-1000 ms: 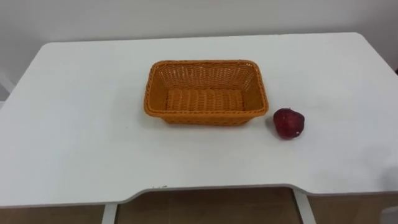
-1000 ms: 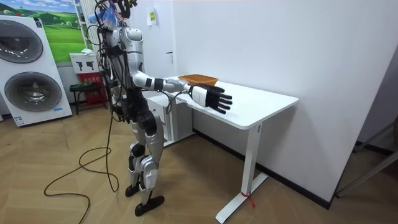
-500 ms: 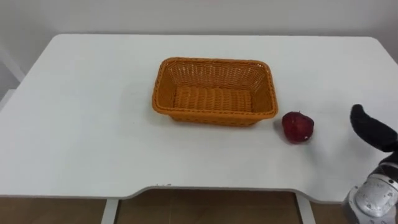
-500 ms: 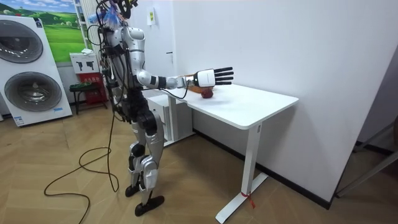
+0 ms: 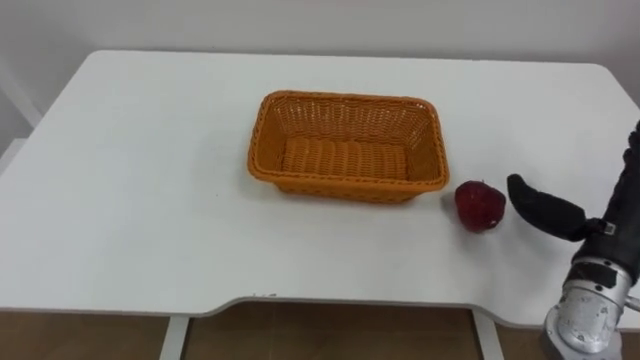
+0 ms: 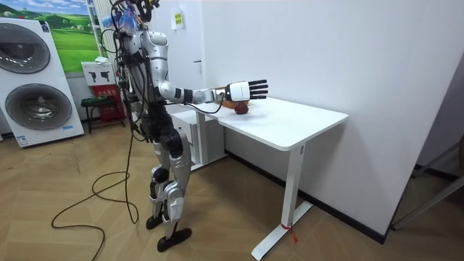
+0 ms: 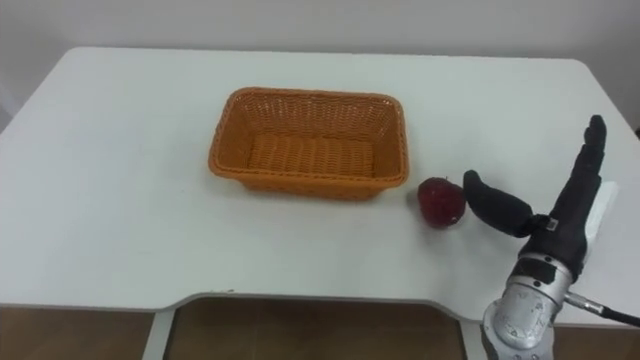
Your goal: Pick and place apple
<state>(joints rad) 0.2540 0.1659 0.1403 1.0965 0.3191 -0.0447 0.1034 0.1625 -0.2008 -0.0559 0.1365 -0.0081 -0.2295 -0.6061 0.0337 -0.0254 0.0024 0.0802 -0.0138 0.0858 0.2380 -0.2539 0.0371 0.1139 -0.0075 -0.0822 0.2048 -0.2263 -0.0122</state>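
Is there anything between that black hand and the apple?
Nothing. Only a narrow strip of bare white table separates the apple from the open right hand, as the right eye view shows.

White bench (image 5: 130,200), rounded corners, shallow cut-out along the near edge. 2 things rest on it: an orange wicker basket (image 5: 345,187), upright, about mid-bench, and a dark red apple (image 5: 480,205) just beside the basket's right near corner, not touching it.

Right hand (image 7: 562,216) forward on an outstretched arm, fingers (image 7: 589,152) straight, thumb wide apart (palm toward the left).
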